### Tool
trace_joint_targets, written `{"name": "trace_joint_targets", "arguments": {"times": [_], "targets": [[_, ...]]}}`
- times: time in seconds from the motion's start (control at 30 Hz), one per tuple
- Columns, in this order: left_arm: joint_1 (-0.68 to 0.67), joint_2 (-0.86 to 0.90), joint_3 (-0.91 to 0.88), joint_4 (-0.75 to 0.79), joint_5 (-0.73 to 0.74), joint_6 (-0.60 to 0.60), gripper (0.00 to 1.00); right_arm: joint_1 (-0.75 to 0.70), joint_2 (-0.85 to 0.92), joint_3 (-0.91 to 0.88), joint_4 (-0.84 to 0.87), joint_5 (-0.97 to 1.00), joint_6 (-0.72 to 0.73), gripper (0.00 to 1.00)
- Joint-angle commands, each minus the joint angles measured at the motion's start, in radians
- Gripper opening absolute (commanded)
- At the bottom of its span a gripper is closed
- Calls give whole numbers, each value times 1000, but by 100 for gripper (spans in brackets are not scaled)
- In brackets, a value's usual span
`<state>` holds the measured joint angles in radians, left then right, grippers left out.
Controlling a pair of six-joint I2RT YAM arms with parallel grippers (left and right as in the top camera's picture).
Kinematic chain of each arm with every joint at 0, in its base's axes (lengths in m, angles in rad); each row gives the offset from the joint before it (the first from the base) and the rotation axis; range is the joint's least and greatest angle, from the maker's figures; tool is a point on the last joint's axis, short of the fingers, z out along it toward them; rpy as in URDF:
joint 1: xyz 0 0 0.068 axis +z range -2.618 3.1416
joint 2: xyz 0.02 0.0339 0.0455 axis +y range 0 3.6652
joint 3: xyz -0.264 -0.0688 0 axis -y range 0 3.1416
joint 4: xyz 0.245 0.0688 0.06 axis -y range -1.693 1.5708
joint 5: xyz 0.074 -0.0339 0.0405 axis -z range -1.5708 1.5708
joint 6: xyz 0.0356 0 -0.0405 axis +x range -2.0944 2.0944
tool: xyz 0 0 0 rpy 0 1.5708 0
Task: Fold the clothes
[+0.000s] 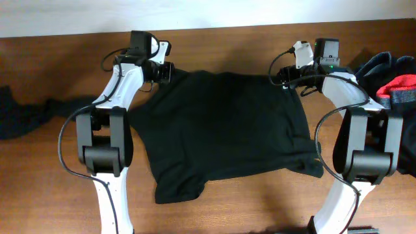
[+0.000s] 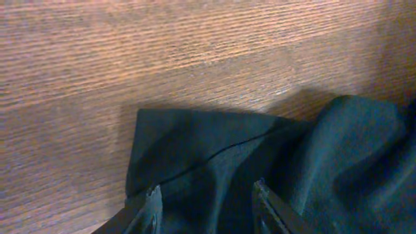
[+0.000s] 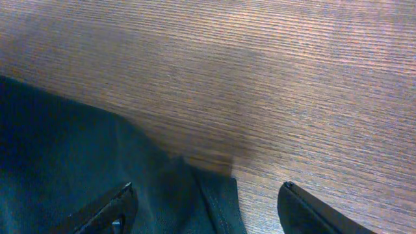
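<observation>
A black T-shirt (image 1: 221,130) lies spread on the wooden table. My left gripper (image 1: 168,70) is at its far left corner. In the left wrist view the jaws (image 2: 207,195) are open, with the shirt's corner (image 2: 195,149) between them. My right gripper (image 1: 285,79) is at the shirt's far right corner. In the right wrist view its jaws (image 3: 207,195) are open wide, and the hemmed corner of the shirt (image 3: 214,195) lies between them.
A dark garment (image 1: 32,114) lies at the left edge of the table. A pile of clothes with a red piece (image 1: 398,84) sits at the right edge. Bare wood (image 1: 260,201) shows in front of the shirt.
</observation>
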<state>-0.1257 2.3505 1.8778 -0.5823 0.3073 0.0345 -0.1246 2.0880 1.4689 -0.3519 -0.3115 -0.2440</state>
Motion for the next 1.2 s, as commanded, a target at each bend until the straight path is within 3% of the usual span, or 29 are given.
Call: {"name": "trace_joint_targets", "arguments": {"times": [0.0,0.33,0.57,0.87,1.17], "targets": [[4,25,18,3,-1,12,45,6,2,18,-3,-10,-11,74],[2,83,18,2,4,12,43,6,42,16,-7,-27,-10,73],[2,83,18,3,4,12,25,6,56,16,10,-27,-10,66],[2,83,18,-13,3,12,25,3,80,16,41,-19,-9,66],[2,83,18,-16,3,12,24,-45,80,16,62,-17,119,67]]}}
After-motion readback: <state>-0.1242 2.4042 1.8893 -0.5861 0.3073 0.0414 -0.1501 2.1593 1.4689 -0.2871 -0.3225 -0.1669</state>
